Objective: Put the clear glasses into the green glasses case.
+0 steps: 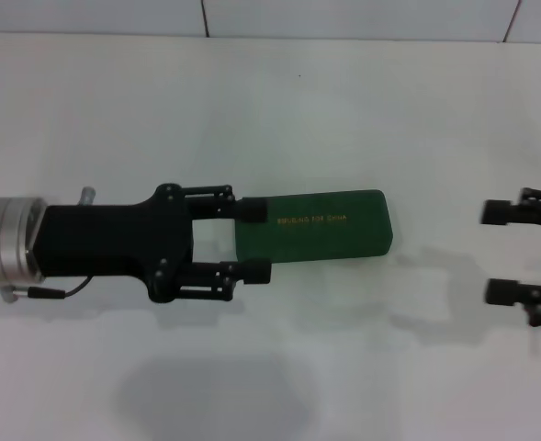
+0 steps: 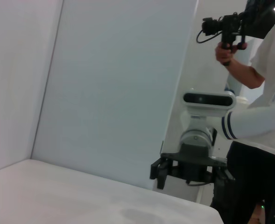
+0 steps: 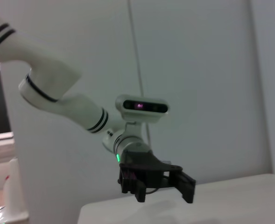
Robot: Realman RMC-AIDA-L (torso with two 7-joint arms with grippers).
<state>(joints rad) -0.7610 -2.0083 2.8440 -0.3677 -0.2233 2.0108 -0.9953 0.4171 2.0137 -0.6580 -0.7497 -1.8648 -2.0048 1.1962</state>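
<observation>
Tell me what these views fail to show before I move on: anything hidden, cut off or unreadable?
- Clear glasses: in no view; inside the shut green glasses case or elsewhere cannot be told.
- Case's near end: head view, covered by the open left gripper, its fingers straddling it.
- Gold lettering on the lid: head view, too small to read.
- Right gripper: head view, cut off by the right edge; open, moving.
- Both wrist views: miss the case.

Head view looks steeply down, fairly close, on the white table (image 1: pixel 279 367); left gripper (image 1: pixel 254 242) enters from frame left, right gripper (image 1: pixel 501 253) at right edge. Left wrist view sits low near the tabletop, facing level across it, right gripper (image 2: pixel 188 173) far off lower right. Right wrist view faces back, left gripper (image 3: pixel 163 189) lower centre. Shared: table, opposite grippers.
</observation>
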